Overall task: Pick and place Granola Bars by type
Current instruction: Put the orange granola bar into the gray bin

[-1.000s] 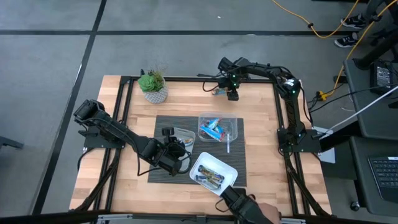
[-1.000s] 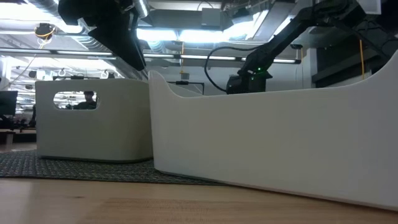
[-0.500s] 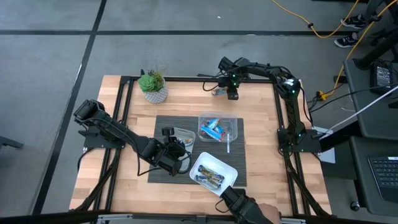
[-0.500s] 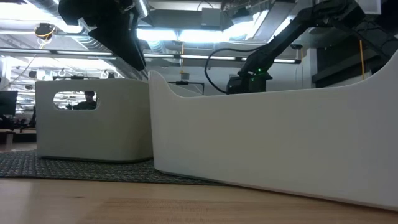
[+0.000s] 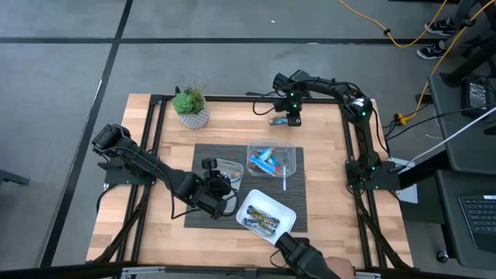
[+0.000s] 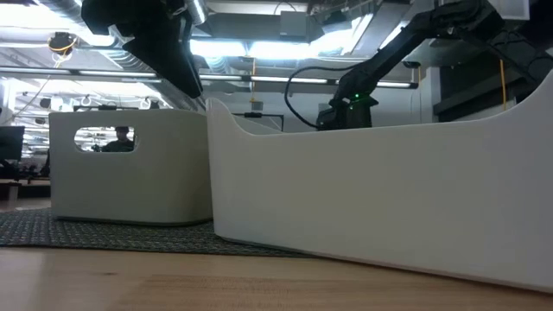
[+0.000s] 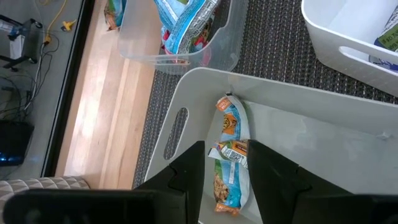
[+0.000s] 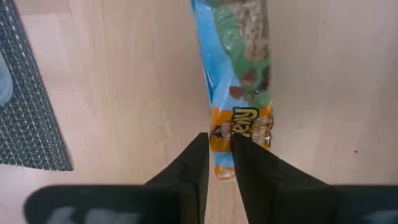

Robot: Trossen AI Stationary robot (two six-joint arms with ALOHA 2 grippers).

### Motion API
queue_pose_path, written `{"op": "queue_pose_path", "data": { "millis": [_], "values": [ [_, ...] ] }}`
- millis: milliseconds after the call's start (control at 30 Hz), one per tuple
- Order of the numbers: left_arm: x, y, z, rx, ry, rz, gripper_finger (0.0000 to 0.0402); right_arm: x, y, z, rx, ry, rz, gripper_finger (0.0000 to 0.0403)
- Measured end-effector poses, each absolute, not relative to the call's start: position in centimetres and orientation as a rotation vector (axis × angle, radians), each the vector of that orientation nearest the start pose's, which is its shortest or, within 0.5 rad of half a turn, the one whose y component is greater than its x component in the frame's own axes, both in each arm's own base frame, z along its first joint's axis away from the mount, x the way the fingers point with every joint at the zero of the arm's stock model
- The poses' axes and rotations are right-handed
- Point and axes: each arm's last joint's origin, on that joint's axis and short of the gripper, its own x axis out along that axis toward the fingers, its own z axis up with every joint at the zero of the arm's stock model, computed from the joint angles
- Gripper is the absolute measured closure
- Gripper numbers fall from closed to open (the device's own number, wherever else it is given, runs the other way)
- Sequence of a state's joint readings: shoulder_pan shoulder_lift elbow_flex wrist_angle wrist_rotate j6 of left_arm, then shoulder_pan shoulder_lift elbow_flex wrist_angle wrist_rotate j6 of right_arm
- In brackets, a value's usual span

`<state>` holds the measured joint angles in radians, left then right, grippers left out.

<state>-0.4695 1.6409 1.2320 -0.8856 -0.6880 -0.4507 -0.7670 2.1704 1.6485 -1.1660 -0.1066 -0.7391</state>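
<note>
Foil-wrapped, blue with an orange end, one of the Granola Bars [image 8: 239, 74] lies flat on bare wood near the table's [image 5: 155, 232] far edge, right of centre. The right gripper [image 8: 217, 158] stands directly over its orange end, fingers nearly together and just at the wrapper's edge; no grip on the bar can be confirmed. The left gripper [image 7: 227, 174] hangs over the grey tray [image 7: 292, 134] on the dark mat [image 7: 280, 56], toward the table's near-left part, its jaws parted and empty; a blue-and-orange bar [image 7: 231, 155] lies on the tray floor between them. A clear tray [image 5: 272, 159] near the mat's far right corner holds further blue bars, and a white tray [image 5: 266, 213] near the table's near edge holds more.

Risks, as judged from this position: with fingers this close and set at the wrapper's very end, a closing move may catch only the crimped foil, so the bar could slip or swing free in transit. Pressing down on a flat bar may push it along the smooth wood. Similar blue wrappers across trays invite a sorting error.
</note>
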Motion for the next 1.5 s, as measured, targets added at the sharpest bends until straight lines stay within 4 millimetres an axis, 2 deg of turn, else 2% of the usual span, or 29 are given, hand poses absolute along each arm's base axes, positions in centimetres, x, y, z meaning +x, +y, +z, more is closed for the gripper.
{"op": "queue_pose_path", "data": {
  "millis": [133,467,633,800,900,1000,1167,1267,1500],
  "values": [
    [28.6,-12.5,23.8,0.305,0.997,0.416,0.0290,29.0,-27.5,15.6,0.150,1.578,0.096,0.0313],
    [28.6,-12.5,23.8,0.305,0.996,0.418,0.0290,29.1,-27.6,15.7,0.141,1.579,0.089,0.0248],
    [28.6,-12.4,23.8,0.314,0.988,0.429,0.0290,29.0,-27.5,15.9,0.149,1.588,0.095,0.0233],
    [28.6,-12.4,23.8,0.320,0.982,0.437,0.0290,29.3,-27.8,17.7,0.155,1.589,0.092,0.0234],
    [28.6,-12.4,23.8,0.320,0.982,0.437,0.0290,29.8,-28.2,19.2,0.159,1.540,0.054,0.0234],
    [28.6,-12.4,23.8,0.319,0.982,0.437,0.0290,30.3,-28.5,19.7,0.166,1.478,0.044,0.0235],
    [28.6,-12.4,23.8,0.311,0.991,0.425,0.0290,30.7,-28.5,19.3,0.202,1.367,0.089,0.0233],
    [28.5,-12.4,23.3,0.311,1.002,0.417,0.0290,30.8,-28.5,18.5,0.192,1.357,0.078,0.0221],
    [27.7,-12.1,20.9,0.299,1.024,0.427,0.0290,30.4,-28.4,17.3,0.176,1.409,0.053,0.0146]
  ]
}}
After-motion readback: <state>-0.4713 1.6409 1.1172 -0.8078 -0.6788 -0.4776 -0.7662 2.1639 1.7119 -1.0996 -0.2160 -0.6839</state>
